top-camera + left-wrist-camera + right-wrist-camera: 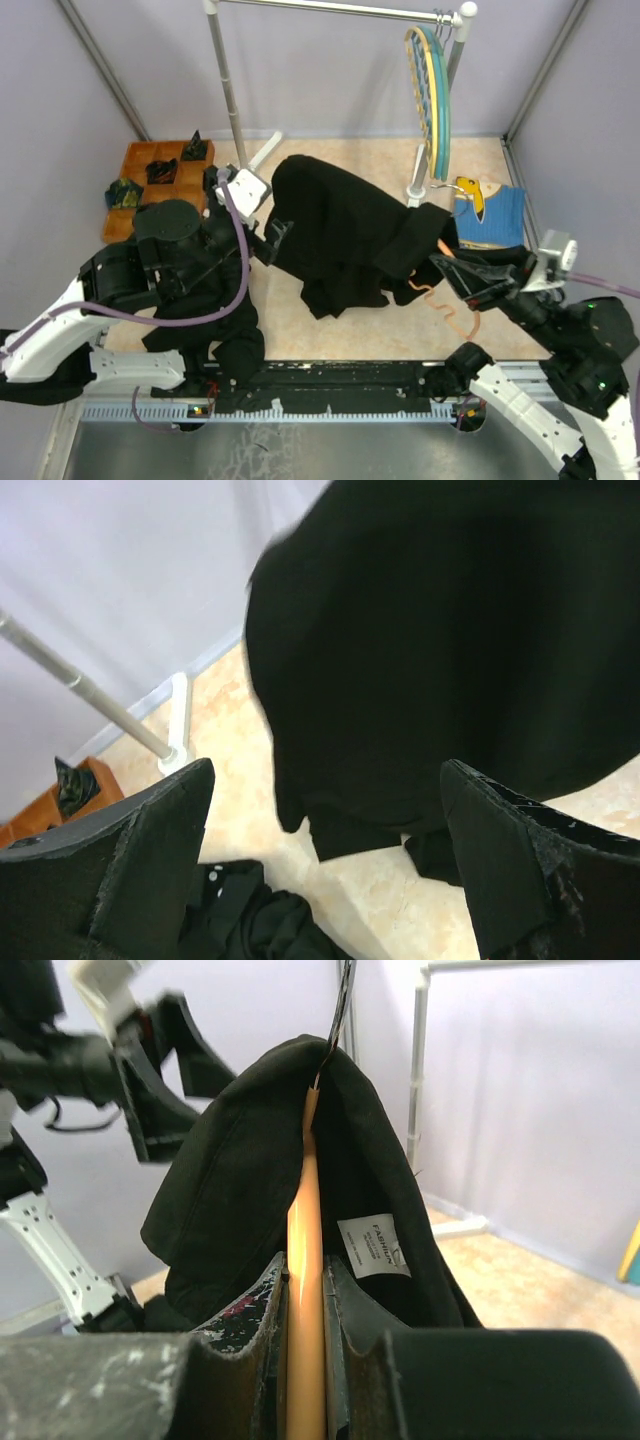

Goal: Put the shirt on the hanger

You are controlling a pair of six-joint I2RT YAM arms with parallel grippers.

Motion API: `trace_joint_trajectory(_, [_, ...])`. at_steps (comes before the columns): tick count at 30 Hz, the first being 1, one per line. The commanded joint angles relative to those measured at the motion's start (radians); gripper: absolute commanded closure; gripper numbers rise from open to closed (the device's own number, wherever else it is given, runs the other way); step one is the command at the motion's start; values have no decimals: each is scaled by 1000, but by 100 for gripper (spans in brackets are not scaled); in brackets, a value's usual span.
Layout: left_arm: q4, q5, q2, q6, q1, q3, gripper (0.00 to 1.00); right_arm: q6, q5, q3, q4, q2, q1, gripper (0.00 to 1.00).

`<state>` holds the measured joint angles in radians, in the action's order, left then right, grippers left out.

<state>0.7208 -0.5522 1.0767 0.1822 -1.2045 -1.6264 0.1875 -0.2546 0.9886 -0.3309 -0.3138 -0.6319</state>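
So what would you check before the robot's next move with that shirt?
1. Right end effector shut on thin orange plastic hanger: ok.
2. Large black long-sleeved shirt draped over hanger: ok.
3. Left end effector open, holding nothing: ok.
4. Whole hanger covered: not ok, a wavy orange stretch shows bare.
5. Far hanger arm inside shirt's shoulder: cannot tell.

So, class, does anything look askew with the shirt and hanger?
Yes. The shirt hangs bunched and lopsided over the orange hanger; in the top view one wavy arm pokes out bare below the fabric.
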Motion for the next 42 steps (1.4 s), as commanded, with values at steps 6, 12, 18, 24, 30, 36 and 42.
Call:
trace_joint_trajectory(6, [-224, -38, -164, -85, 0, 166, 3, 47, -7, 203, 33, 12, 2, 100])
trace_joint_trajectory(12, [-385, 80, -152, -92, 0, 226, 10, 68, -43, 226, 45, -8, 1, 100])
trace_joint_trajectory(18, [-468, 72, -127, -72, 0, 252, 13, 73, -65, 229, 39, -14, 1, 100])
trace_joint_trajectory(24, [-460, 56, -89, -49, 0, 208, 47, 62, -84, 223, 15, -18, 1, 100])
trace_joint_trajectory(30, [-394, 12, -89, -36, 0, 128, 88, 7, -89, 207, -46, -19, 1, 100])
trace_joint_trajectory(36, [-326, -68, -87, 1, 1, 23, 100, -12, -112, 177, -47, -8, 0, 100])
trace_joint_trajectory(42, [-233, -153, -3, 49, 1, -145, 100, -1, -176, 147, -15, -8, 1, 100])
